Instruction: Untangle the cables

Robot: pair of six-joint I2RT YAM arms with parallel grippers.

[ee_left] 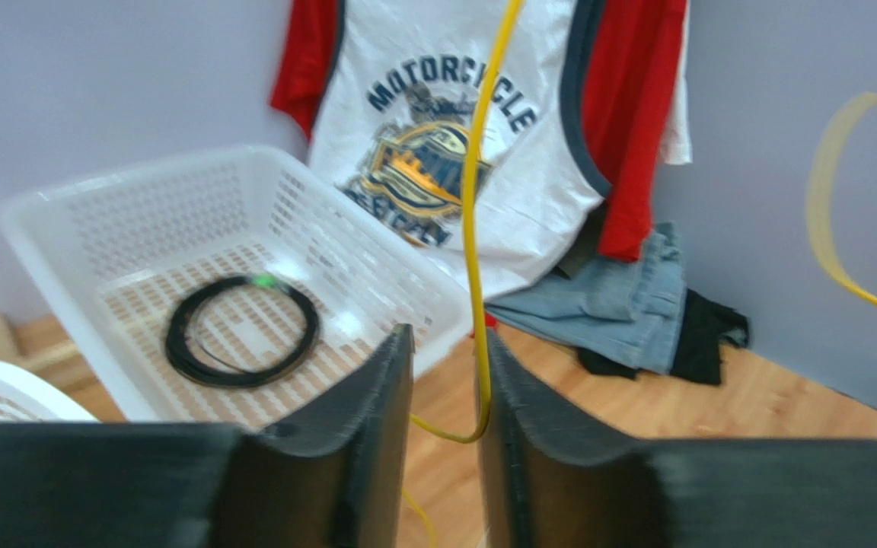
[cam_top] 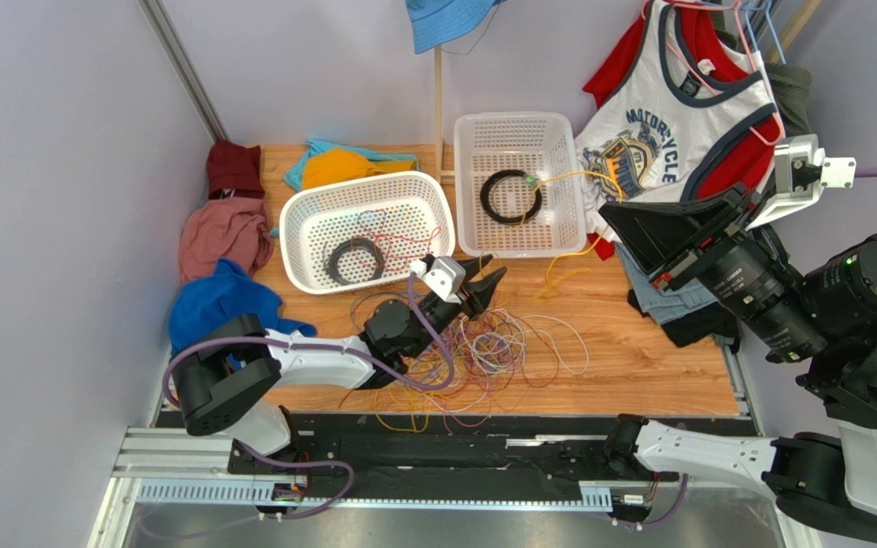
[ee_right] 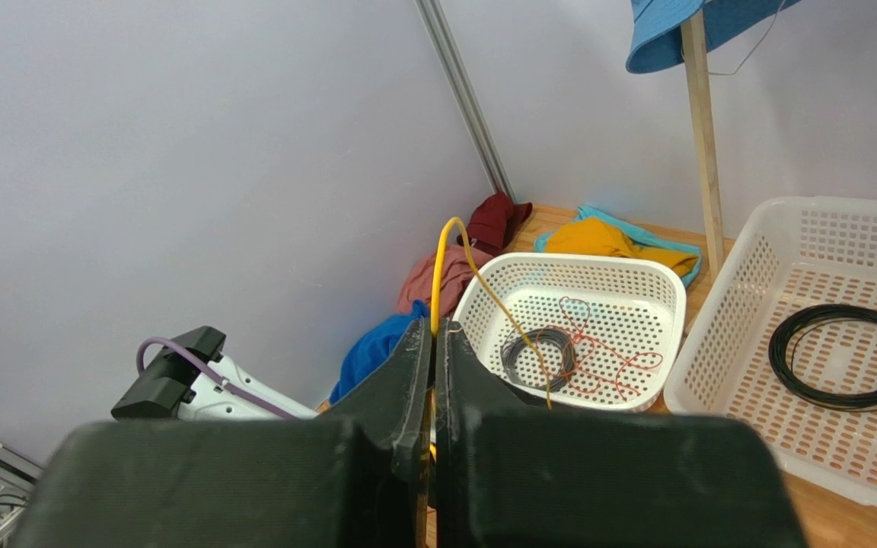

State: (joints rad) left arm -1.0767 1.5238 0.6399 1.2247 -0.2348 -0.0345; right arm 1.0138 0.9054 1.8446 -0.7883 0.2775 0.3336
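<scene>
Right pincer (ee_right: 433,333) is clamping a yellow cable (ee_right: 445,242), holding it raised. Left pincer (ee_left: 448,360), jaws slightly parted, is straddling a yellow strand. The cables (cam_top: 495,348) are lying knotted on the surface (cam_top: 649,348). Next move likely needs the arms pulling apart, clear of the white baskets (cam_top: 472,217) just behind; open room lies rightward.

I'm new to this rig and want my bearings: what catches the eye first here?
A many-coloured tangle of cables sprawls on the table, beside the left tool. The right tool, raised at the right, pinches a yellow cable. Two white baskets behind each hold a black coil.
</scene>
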